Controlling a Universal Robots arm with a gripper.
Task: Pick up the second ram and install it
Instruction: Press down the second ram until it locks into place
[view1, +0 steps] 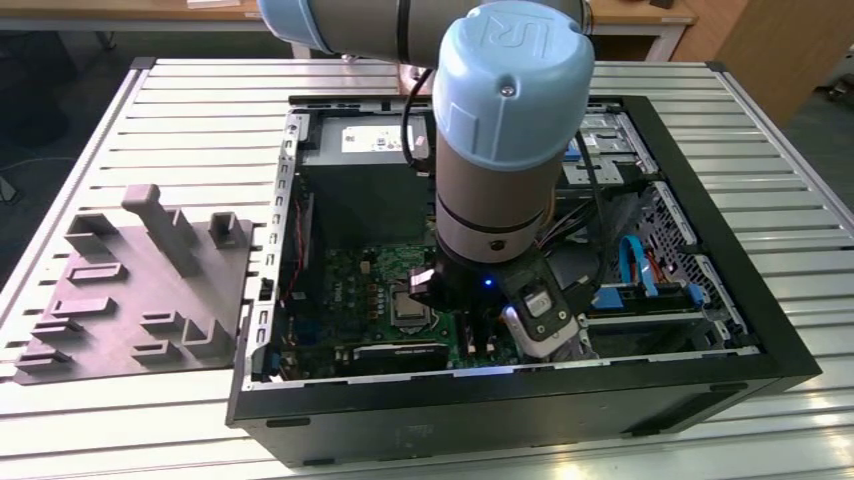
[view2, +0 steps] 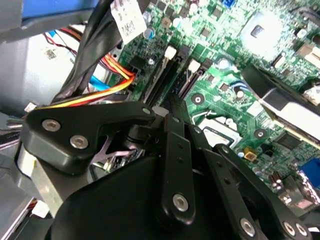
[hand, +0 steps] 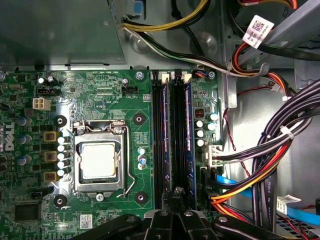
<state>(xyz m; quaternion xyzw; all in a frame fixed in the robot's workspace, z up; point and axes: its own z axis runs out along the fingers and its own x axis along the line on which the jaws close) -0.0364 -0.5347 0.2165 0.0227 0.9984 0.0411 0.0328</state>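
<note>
In the first wrist view the green motherboard (hand: 100, 95) lies below me with its long black memory slots (hand: 159, 140) running side by side. A thin dark strip with bluish chips, the second ram (hand: 189, 145), stands on edge in the slot nearest the cables. My gripper (hand: 173, 196) hangs over the near end of the slots, its black fingers drawn together with no gap showing. In the second wrist view the gripper (view2: 165, 111) tips meet right at the slot ends (view2: 172, 75). The arm (view1: 507, 150) reaches down into the open computer case (view1: 747, 330).
Bundles of coloured cables (hand: 280, 165) crowd the side of the slots, with a blue cable (hand: 240, 187) below them. The processor socket (hand: 98, 161) sits on the other side. A grey power-supply box (view1: 360, 140) fills the case's far end. A grey moulded tray (view1: 134, 290) lies on the exterior view's left.
</note>
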